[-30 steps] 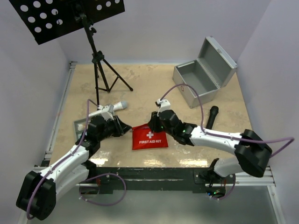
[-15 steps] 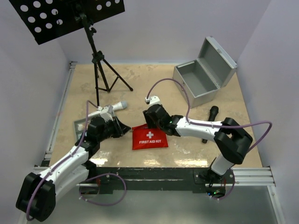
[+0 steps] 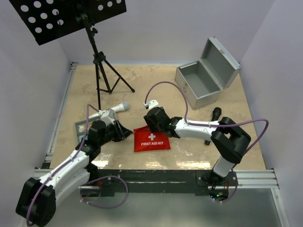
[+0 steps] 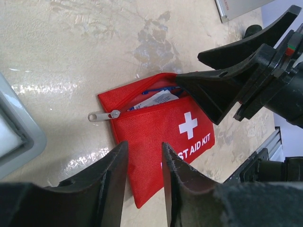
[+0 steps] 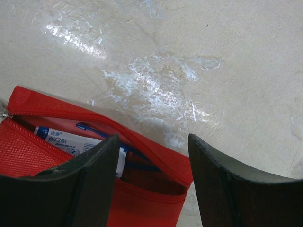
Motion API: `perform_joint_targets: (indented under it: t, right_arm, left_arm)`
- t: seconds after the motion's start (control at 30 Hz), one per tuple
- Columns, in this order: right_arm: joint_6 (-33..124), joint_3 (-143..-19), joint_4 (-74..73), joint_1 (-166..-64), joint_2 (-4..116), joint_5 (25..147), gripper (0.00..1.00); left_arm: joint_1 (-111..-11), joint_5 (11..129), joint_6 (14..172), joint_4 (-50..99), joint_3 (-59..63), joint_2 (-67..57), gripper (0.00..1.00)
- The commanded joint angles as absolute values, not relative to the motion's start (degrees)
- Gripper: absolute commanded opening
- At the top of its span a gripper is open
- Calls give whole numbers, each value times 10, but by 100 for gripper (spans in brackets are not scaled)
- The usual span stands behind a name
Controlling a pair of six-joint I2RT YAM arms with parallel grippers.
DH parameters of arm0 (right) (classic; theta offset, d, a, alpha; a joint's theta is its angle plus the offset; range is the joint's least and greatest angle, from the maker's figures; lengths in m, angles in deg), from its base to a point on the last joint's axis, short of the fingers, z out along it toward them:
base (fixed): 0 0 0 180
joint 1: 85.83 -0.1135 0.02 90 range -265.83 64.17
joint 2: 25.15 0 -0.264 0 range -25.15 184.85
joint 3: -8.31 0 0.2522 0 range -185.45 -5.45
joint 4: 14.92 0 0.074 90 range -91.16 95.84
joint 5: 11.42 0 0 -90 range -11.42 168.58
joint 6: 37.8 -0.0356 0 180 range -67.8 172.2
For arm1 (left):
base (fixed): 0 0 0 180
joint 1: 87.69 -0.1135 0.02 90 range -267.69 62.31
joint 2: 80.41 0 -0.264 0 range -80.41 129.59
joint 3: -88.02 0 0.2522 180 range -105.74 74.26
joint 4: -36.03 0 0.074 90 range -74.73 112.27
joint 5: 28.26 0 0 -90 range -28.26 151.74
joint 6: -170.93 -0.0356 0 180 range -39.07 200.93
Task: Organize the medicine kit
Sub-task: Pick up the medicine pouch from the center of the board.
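Currently: red pouch, printed "FIRST AID KIT" under a white cross, is lying flat near the table's front edge, zip gaping, with a white, blue-printed packet showing inside. Right gripper is spreading wide, one finger at the pouch mouth. Left gripper is hovering just left of the pouch, fingers narrowly parted, gripping nothing. Silver case is standing open, far right.

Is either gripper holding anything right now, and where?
Nothing gripped. Right gripper open, straddling the far opening lip of the red pouch; left gripper empty.

Pouch: red woven cloth, matt; zip pull: shiny metal. Table: smooth, glossy, marbled beige top. Case: dull silver-grey metal
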State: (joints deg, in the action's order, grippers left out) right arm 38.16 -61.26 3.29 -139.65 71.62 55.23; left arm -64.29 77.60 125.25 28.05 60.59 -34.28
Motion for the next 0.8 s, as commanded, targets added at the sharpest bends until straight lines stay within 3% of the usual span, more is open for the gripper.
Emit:
perform_joint_targets:
  t: [0.0,0.17,0.37,0.77]
  right_arm:
    - [396,-627,15,-1405,694,539,63]
    - [353,-619,10,-1410,654,495,60]
    - [334,-577,-34,-1411,656,544,51]
    - [367,-618,7,-1437,705,529,62]
  left_arm:
    - [-641,787,1270,301,612,-354,40]
    - [-642,795,1302,345,635,-359,43]
    - [-641,869,1353,444,663,-321,37]
    - [-642,836,1347,355,647,-346,41]
